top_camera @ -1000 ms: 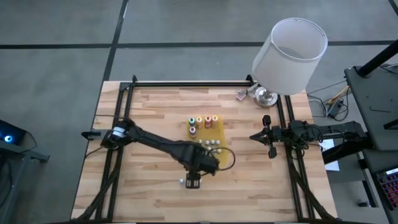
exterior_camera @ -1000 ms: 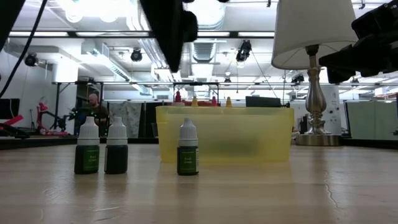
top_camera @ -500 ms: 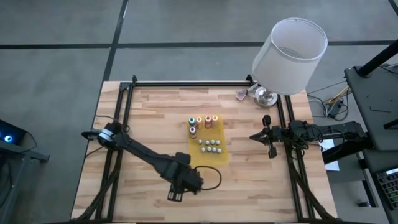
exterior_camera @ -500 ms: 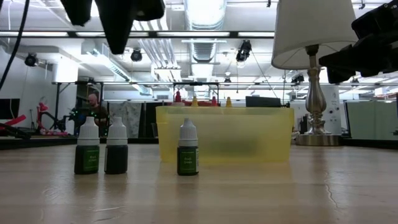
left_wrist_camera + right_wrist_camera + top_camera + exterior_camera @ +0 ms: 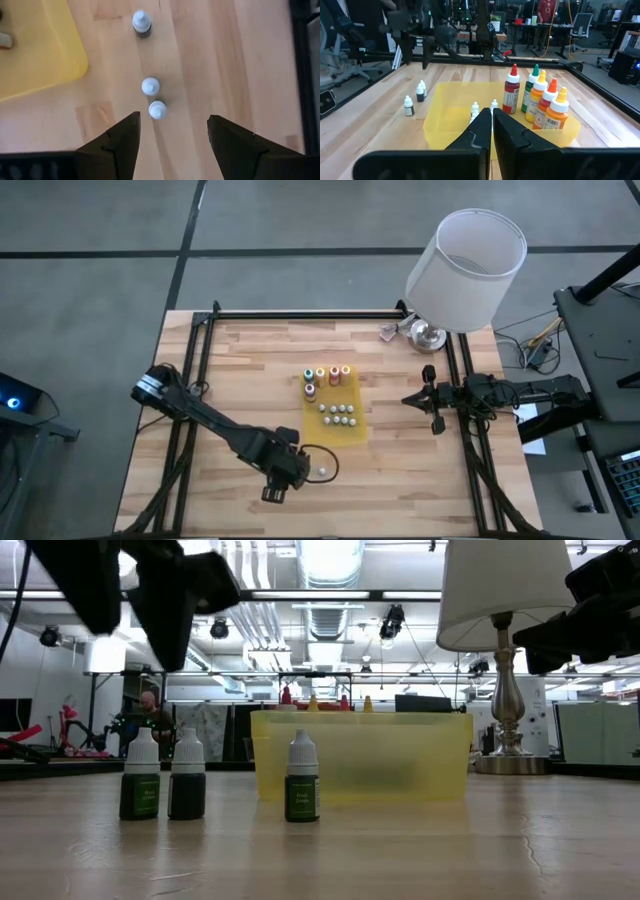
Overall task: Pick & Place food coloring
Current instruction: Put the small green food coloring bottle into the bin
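Note:
Several food coloring bottles (image 5: 327,374) with coloured caps stand upright at the far end of a yellow tray (image 5: 350,433); in the right wrist view the bottles (image 5: 536,97) rise above the tray (image 5: 435,127). Small white-capped bottles (image 5: 338,415) stand in the tray's near half. Three more small dark bottles (image 5: 187,780) stand on the wood in front of the tray. My left gripper (image 5: 172,135) hangs open above the two closest of them (image 5: 154,98), pointing steeply down and touching nothing. My right gripper (image 5: 491,125) rests shut at the table's right edge (image 5: 432,402).
A lamp with a white shade (image 5: 467,268) stands at the far right corner. A black frame (image 5: 300,313) runs along the table's far edge and both sides. Bare wood lies left of the tray and along the near edge. In the low view a person (image 5: 150,710) shows in the room behind.
My left gripper has swung from in front of the tray toward the table's left and near edges, sinking a little, its fingers still apart. One loose bottle near the tray's near corner has come out from under the arm. The bottles have stayed where they were.

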`<action>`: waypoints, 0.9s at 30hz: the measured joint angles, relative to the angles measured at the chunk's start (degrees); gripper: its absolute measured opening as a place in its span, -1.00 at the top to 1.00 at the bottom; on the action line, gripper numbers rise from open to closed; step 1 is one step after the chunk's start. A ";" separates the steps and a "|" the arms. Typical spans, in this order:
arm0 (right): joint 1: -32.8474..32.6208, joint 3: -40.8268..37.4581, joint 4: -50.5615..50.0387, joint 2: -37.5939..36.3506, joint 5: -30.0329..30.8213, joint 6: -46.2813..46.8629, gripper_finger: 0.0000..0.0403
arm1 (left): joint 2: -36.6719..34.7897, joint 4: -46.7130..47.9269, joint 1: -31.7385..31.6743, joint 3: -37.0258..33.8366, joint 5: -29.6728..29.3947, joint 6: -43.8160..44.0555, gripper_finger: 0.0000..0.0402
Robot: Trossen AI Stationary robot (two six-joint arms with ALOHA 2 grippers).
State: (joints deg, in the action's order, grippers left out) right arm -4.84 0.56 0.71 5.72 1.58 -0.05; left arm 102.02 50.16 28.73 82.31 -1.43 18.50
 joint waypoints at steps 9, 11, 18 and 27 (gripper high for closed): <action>0.00 0.00 0.00 0.02 -0.02 0.00 0.96 | 0.70 -2.95 -0.95 -4.06 -0.20 -0.44 -0.01; 0.00 0.00 0.00 0.02 0.00 0.00 0.96 | 0.70 -3.85 -1.19 -4.61 -0.20 -0.40 -0.01; 0.01 0.00 0.00 0.02 0.00 0.00 0.96 | 0.70 -7.20 -1.51 -7.38 -0.17 5.27 -0.01; 0.02 -0.01 0.01 0.00 0.00 0.00 0.96 | 3.79 -8.81 -1.64 -6.87 0.57 6.77 -0.01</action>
State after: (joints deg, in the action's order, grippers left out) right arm -4.82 0.55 0.72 5.72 1.58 -0.05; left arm 105.81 41.35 27.09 75.44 -0.87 25.27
